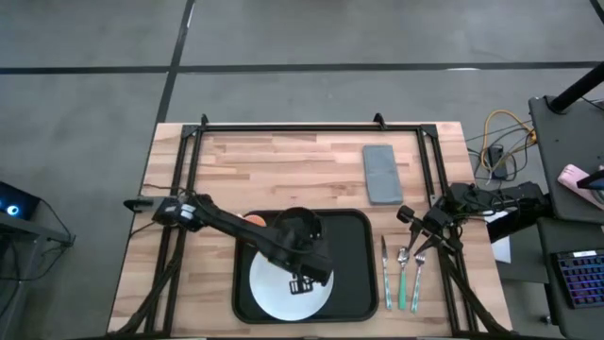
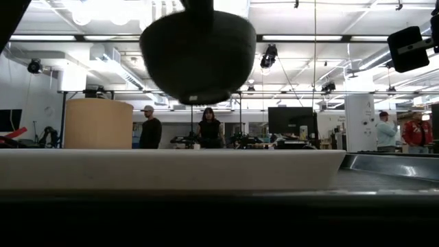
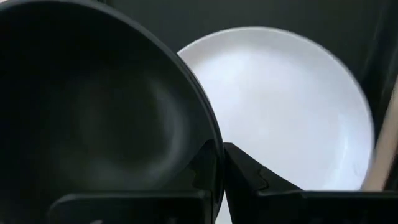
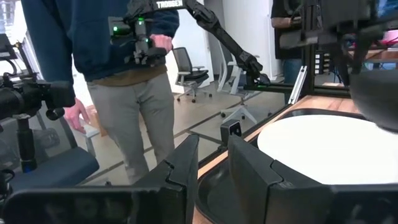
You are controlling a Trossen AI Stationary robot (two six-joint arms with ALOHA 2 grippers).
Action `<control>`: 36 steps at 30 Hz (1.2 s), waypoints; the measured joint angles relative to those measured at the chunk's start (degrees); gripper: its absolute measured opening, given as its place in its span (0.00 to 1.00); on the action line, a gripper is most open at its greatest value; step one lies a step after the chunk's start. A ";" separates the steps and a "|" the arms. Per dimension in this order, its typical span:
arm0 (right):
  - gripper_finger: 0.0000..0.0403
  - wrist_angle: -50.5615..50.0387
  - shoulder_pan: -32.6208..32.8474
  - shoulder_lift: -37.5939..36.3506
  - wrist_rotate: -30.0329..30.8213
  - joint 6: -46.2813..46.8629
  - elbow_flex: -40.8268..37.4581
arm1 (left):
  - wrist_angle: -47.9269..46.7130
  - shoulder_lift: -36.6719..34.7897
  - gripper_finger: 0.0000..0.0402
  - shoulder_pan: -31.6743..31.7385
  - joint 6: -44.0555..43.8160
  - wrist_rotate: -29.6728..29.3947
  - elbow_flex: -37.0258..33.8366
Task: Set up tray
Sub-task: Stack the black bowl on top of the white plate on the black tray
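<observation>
The tabletop (image 1: 283, 165) is the biggest thing here, a rectangle of pale wooden planks with visible grain, framed by thin black rails. On its near half lies the tray (image 1: 354, 255), a flat black rectangle with rounded corners and a low raised rim, matte in finish. Inside the tray, toward its left near corner, sits a round white plate (image 1: 274, 288), smooth and glossy, its rim showing as a thick pale band in the low view (image 2: 171, 170). Above the plate hangs a dark round bowl (image 1: 298, 227), deep and smooth-walled, its curved underside clear of the plate in the low view (image 2: 197, 55). The left end effector (image 3: 216, 171) is clamped on the bowl's rim, one finger inside the wall and one outside, fingers pressed together on the thin edge. Beyond the tray's right far corner lies a grey folded napkin (image 1: 381, 174), a soft upright rectangle. Just right of the tray lie three pieces of cutlery (image 1: 402, 274) side by side, with metal heads and at least two green handles. The right end effector (image 1: 422, 236) hovers right of the tray, over the cutlery's far ends; its fingers (image 4: 180, 168) stand slightly apart and hold nothing. A small orange object (image 1: 253, 219) shows at the tray's far left edge.
</observation>
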 joint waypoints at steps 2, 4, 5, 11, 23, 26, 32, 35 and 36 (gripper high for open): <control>0.20 0.01 0.00 0.00 0.00 -0.01 -0.01 | 0.00 0.19 0.00 -0.25 -1.18 -0.04 -1.86; 0.19 -0.01 -0.01 0.00 0.01 0.00 0.00 | 0.02 0.19 0.00 -0.60 -2.60 -0.11 -4.25; 0.19 -0.01 0.01 0.00 0.00 -0.02 0.00 | 0.24 -0.13 0.00 -0.88 -3.39 -0.07 -5.60; 0.17 0.00 0.00 0.00 0.00 -0.02 -0.01 | 6.36 -1.58 0.00 -3.58 -7.57 0.67 -11.23; 0.20 -0.01 0.00 0.02 0.01 -0.01 0.00 | 12.19 -1.58 0.00 -8.41 -14.31 2.29 -14.31; 0.20 -0.01 0.01 0.02 0.01 -0.02 -0.01 | 14.22 -1.60 0.00 -8.71 -14.58 2.28 -14.38; 0.18 0.01 0.01 0.02 0.00 -0.02 0.00 | 16.96 -1.60 0.00 -8.77 -15.53 2.67 -14.51; 0.17 -0.01 0.01 0.02 0.01 -0.02 0.00 | 18.27 -1.60 0.00 -9.00 -15.53 2.75 -14.81; 0.17 -0.01 0.01 0.02 0.01 -0.02 -0.01 | 18.80 -1.60 0.00 -9.04 -15.55 2.85 -15.05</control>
